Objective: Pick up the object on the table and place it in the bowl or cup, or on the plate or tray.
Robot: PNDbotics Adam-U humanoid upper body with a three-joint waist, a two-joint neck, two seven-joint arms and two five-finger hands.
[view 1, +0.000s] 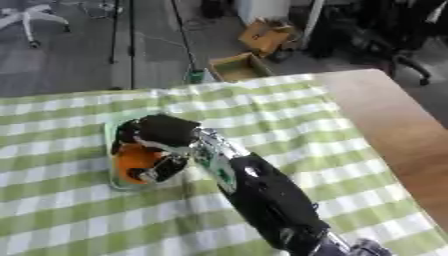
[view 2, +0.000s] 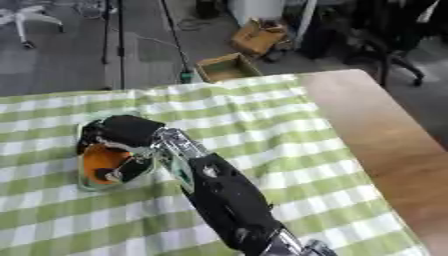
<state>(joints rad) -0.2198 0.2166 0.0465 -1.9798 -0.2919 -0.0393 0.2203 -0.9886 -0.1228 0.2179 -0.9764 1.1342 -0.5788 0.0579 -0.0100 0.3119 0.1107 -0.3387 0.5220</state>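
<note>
A round orange object (view 1: 134, 161) lies inside a shallow pale green tray (view 1: 111, 131) on the left part of the checked cloth. My right hand (view 1: 163, 132) reaches in from the lower right on a long black arm and hangs over the tray. Its fingers and thumb curl down round the orange object, which shows between them. The object's lower side sits at or just above the tray floor; I cannot tell whether they touch. The hand hides the tray's middle and right rim. My left hand shows in neither view.
A green and white checked cloth (view 1: 262, 115) covers most of the table. Bare brown tabletop (view 1: 385, 125) runs along the right side. Beyond the far edge, cardboard boxes (view 1: 238, 66) stand on the floor.
</note>
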